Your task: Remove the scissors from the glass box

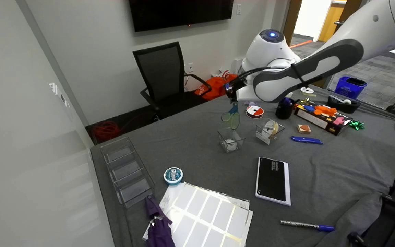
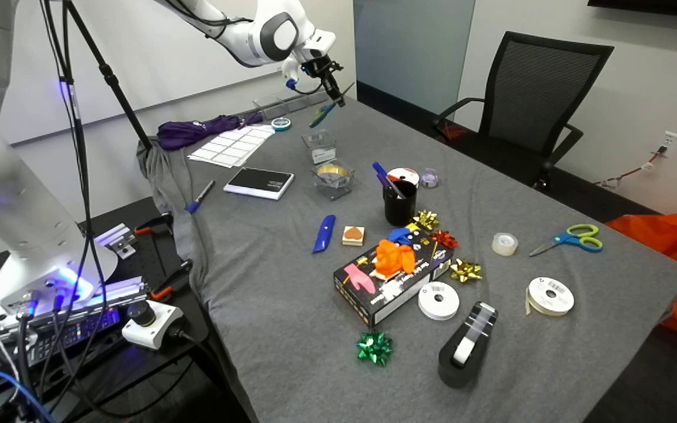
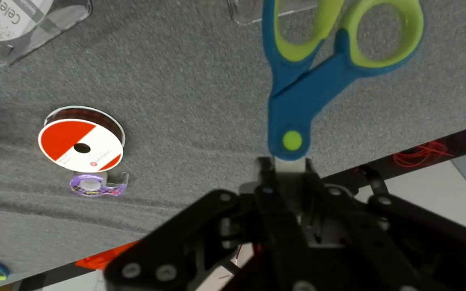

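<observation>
The scissors (image 1: 234,110), with blue and lime-green handles, hang in the air with their handles pointing down. They also show in an exterior view (image 2: 321,114) and fill the upper wrist view (image 3: 291,109). My gripper (image 3: 284,167) is shut on their silvery blades, which are mostly hidden between the fingers. It also shows in both exterior views (image 1: 234,99) (image 2: 337,101). The small glass box (image 1: 222,140) stands on the table below the handles, with a whitish roll inside. The box also shows in an exterior view (image 2: 314,141), and its edge shows in the wrist view (image 3: 249,17).
A second clear box (image 1: 281,128) holding tape rolls stands close by. A red-and-white ribbon spool (image 3: 80,143) and a purple tape dispenser (image 3: 91,184) lie near. Another pair of scissors (image 2: 573,238) lies at the far table end. A clear divided tray (image 1: 127,171) and a notebook (image 1: 273,180) lie around.
</observation>
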